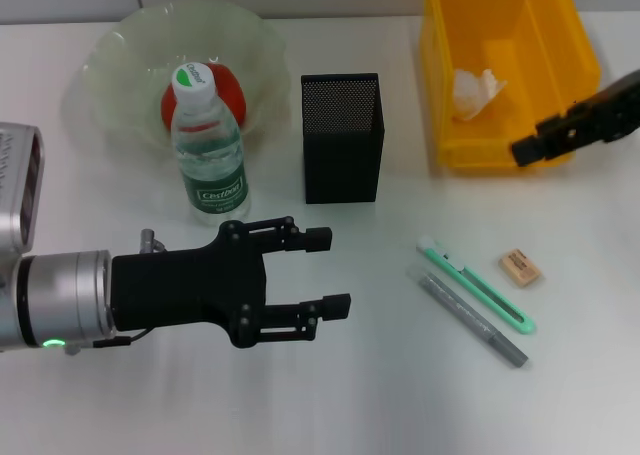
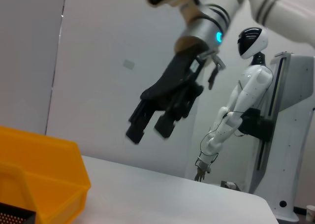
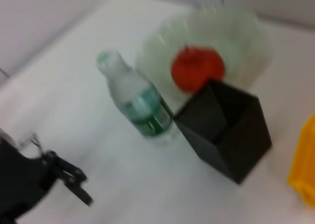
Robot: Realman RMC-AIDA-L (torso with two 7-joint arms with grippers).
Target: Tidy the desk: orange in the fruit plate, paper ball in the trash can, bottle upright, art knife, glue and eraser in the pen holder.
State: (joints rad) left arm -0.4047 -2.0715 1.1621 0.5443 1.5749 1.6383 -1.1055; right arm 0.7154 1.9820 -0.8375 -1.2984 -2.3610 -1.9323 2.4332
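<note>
The left gripper (image 1: 325, 272) hovers with its black jaws spread and empty, in front of the pen holder (image 1: 342, 137) and just in front of the upright bottle (image 1: 208, 145). Two steps look finished: the orange (image 1: 228, 93) sits in the fruit plate (image 1: 120, 50) behind the bottle, and the paper ball (image 1: 474, 91) lies in the trash can (image 1: 505, 65) to the holder's right. The stationery remains, so the job is probably the art knife (image 1: 475, 283), lying in front and right of the holder beside the glue (image 1: 468, 317), with the eraser (image 1: 520, 267) just beyond. Both sticks are slim, smooth and flat on the desk (image 1: 400, 395); pinching across the middle should stop them rolling. The right gripper (image 1: 528, 147) hangs by the trash can; its jaws are partly open.
</note>
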